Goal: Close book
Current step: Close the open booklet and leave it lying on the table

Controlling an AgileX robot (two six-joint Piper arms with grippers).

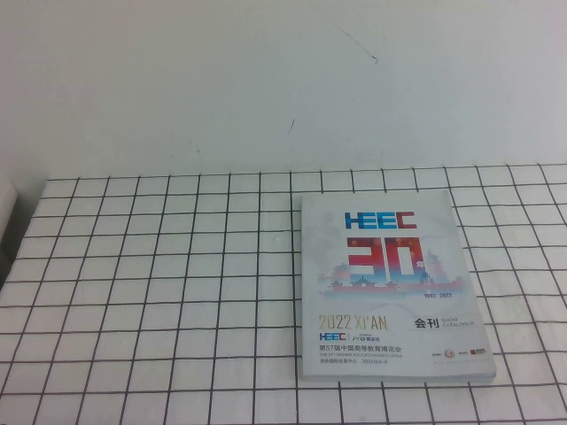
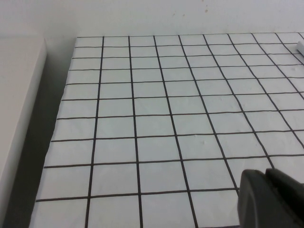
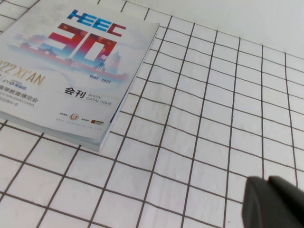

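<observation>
Book: the book [image 1: 394,288] lies flat on the right half of the counter, front cover up, pages stacked square beneath it; it reads as already shut, so the task looks done.
Counter: the gridded counter [image 1: 159,266] carries the book alone; bare squares on every side leave an arm room to approach or pull away.
Right gripper: the right gripper [image 3: 273,204] shows only as a dark tip in its wrist view, above the counter and well apart from the book's page edge; I cannot tell how its jaws stand.
Left gripper: the left gripper [image 2: 270,199] is likewise a dark tip, over the bare left part of the counter, probably parked; its jaws I cannot tell either.
High view: neither arm appears; that suits a drawn-back pose.
</observation>
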